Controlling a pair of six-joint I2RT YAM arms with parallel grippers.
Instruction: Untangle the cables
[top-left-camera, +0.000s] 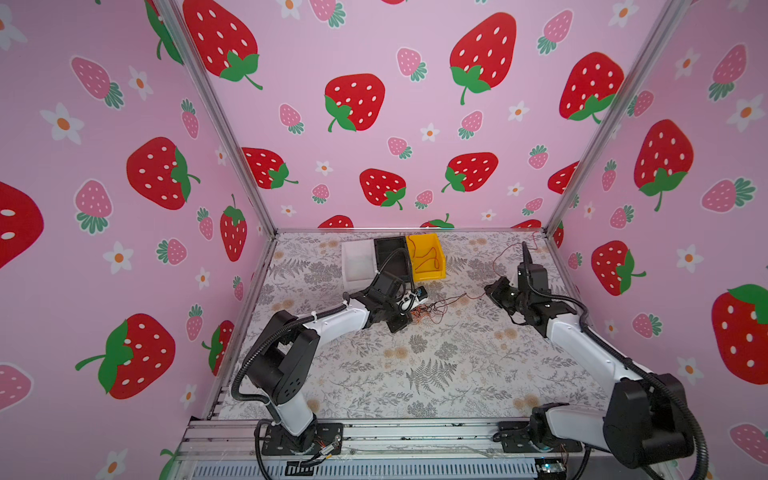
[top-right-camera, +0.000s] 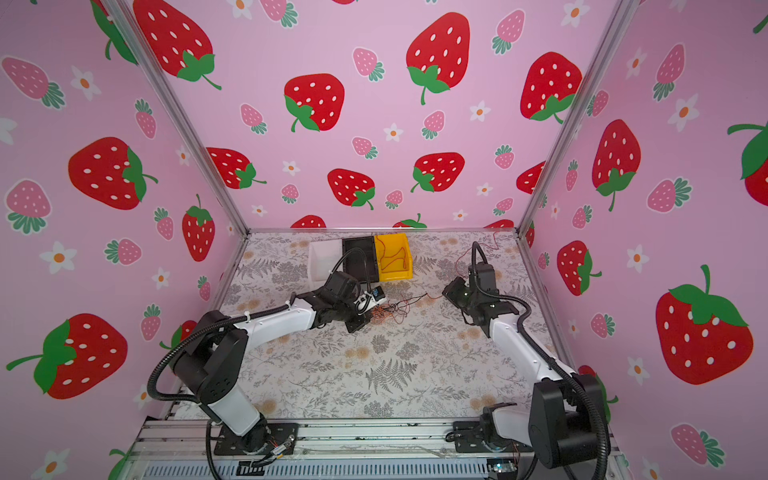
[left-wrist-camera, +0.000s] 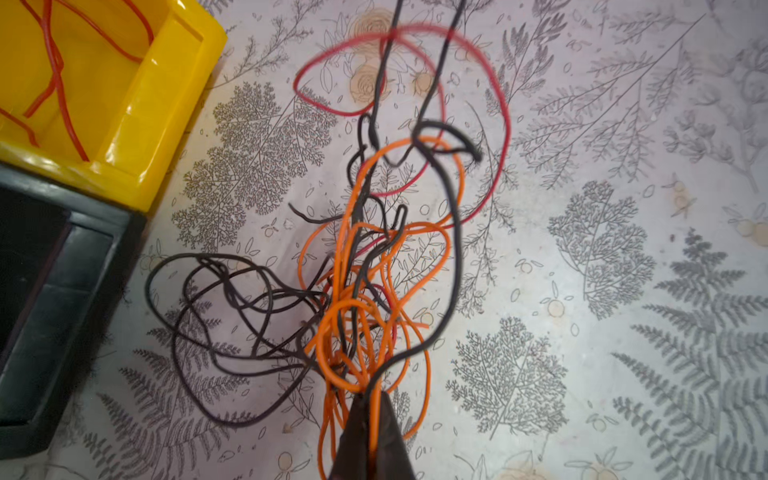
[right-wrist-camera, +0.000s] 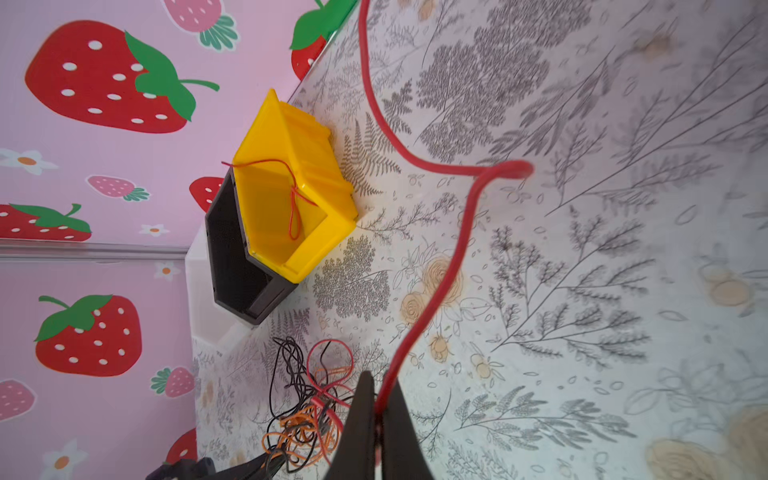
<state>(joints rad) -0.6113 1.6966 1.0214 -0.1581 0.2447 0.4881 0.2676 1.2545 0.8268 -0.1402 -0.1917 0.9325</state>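
Currently left gripper (left-wrist-camera: 372, 401) is pinching orange strands of the cables (left-wrist-camera: 353, 307); 3 colours are tangling on the table (left-wrist-camera: 623, 145), yellow bin (left-wrist-camera: 174, 83) is sitting against black bin (left-wrist-camera: 95, 232).

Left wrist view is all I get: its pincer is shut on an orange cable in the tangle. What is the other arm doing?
Observer: The right pincer is shut on a red cable that runs back to the tangle.
Operator: Where does it go past the pincer?
Observer: It trails toward the far right corner of the table.
Operator: I see a yellow bin and a black bin. Others?
Observer: A white bin stands beside the black one, opposite the yellow.
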